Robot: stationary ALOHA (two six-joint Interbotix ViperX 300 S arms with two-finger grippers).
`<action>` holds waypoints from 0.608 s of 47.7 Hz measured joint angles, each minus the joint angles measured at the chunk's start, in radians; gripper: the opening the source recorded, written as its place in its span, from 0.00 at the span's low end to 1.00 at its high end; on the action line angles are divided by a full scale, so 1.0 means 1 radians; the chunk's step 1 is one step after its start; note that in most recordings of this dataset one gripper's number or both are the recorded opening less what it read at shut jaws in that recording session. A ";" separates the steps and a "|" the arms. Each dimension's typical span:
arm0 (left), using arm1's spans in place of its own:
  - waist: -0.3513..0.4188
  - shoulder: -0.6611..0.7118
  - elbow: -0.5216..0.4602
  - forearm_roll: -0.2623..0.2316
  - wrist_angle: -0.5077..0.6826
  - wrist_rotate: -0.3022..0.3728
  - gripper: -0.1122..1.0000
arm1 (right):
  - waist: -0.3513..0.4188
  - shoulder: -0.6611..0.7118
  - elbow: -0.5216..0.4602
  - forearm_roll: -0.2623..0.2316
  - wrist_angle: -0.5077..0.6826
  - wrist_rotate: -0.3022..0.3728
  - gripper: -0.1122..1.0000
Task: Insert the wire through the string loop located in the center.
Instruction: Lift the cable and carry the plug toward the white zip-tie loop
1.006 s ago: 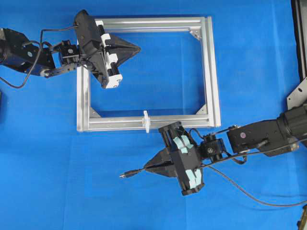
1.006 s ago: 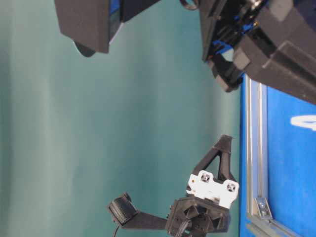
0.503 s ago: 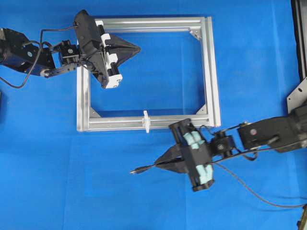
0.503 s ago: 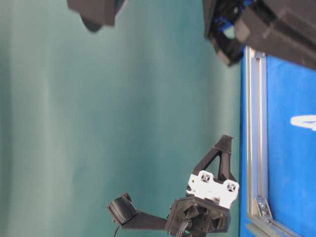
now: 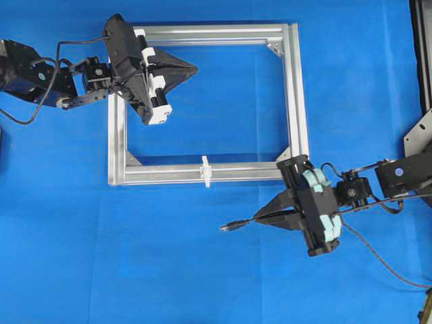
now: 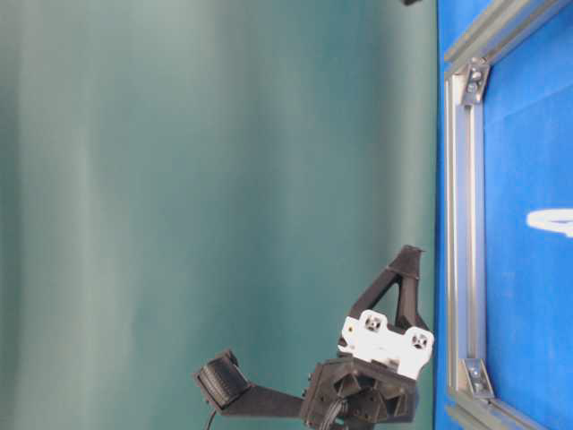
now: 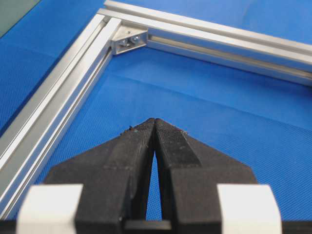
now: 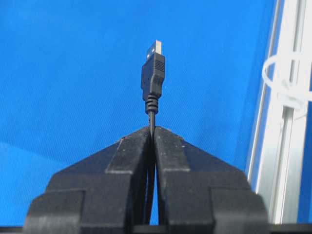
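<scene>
Where the silver frame (image 5: 295, 94) lies flat on the blue cloth (image 5: 67, 256), the string loop (image 5: 205, 170) stands on the middle of its near rail: a tiny white upright piece, thin and ring-shaped in the right wrist view (image 8: 287, 80), fixed to the rail's outer edge.

Right gripper (image 5: 260, 218) sits outside the frame, just off its lower right corner, fingers pressed together and pinching the wire (image 5: 237, 225). Wire is thin, dark grey-black; a short length sticks out past the fingertips and ends in a small black moulded plug with a ribbed collar and a flat metallic tip (clearest in the right wrist view (image 8: 153, 78)). Plug points along the near rail toward the loop's side, but lies apart from the rail and short of the loop. Rest of the wire trails off behind the gripper.

Left gripper (image 5: 192, 68) hangs inside the frame near its far left corner, fingers (image 7: 168, 141) pressed together, nothing between them.
</scene>
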 measured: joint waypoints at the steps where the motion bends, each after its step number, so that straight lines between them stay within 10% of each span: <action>1: 0.000 -0.002 0.000 0.000 0.000 0.000 0.10 | 0.000 -0.002 0.002 0.003 0.000 0.000 0.08; 29: 0.000 -0.002 0.003 0.002 0.000 -0.002 0.10 | -0.066 -0.003 0.006 0.015 0.000 0.000 0.08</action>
